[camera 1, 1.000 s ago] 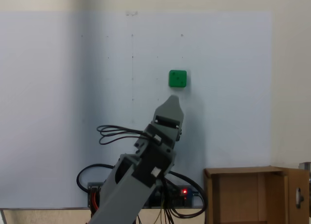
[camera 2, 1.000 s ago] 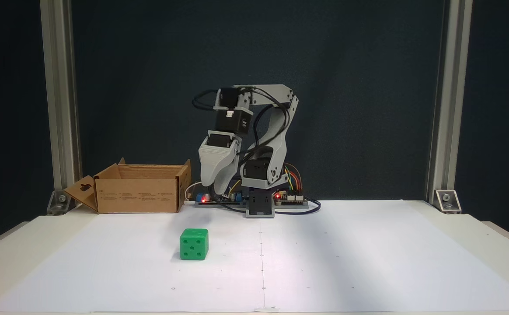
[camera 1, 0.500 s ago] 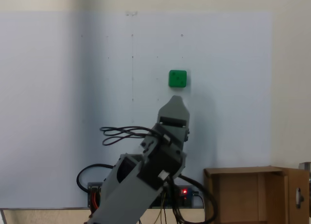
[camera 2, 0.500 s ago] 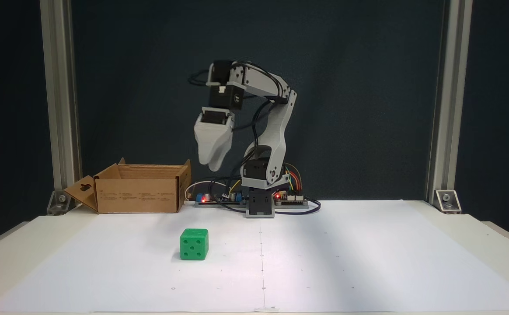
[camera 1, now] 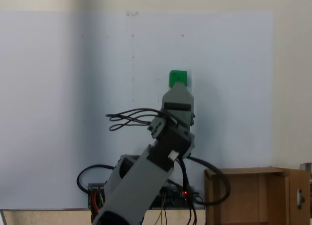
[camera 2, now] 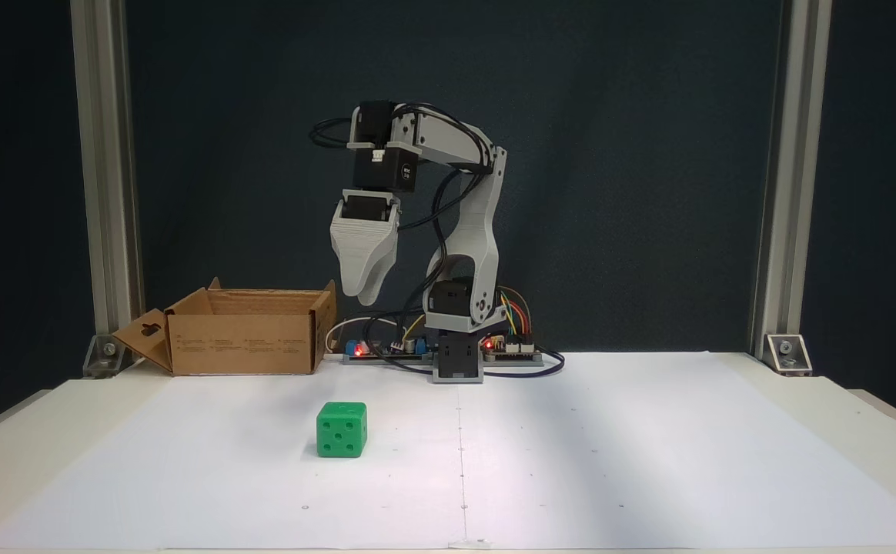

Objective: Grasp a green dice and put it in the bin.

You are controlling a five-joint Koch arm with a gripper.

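Note:
The green dice (camera 2: 342, 429) rests on the white paper sheet, left of centre in a fixed view. From above, the green dice (camera 1: 178, 76) is partly covered by the arm's tip. My gripper (camera 2: 363, 295) hangs high in the air, pointing down, behind and above the dice and well apart from it. Its jaws are partly open with nothing between them. In the view from above my gripper (camera 1: 178, 87) overlaps the lower part of the dice. The bin, a brown cardboard box (camera 2: 244, 342), stands open at the back left, beside the arm's base; from above the bin (camera 1: 243, 172) sits at the bottom right.
The white paper sheet (camera 2: 610, 462) covers the table. Circuit boards and wires (camera 2: 509, 348) lie around the arm's base. Aluminium posts (camera 2: 105, 192) stand at the back corners. A loop of black cable (camera 1: 131, 118) sticks out from the arm.
The arm has risen and reached forward toward the dice; its partly open tip now overlaps the dice's near edge from above. Dice and box have not moved.

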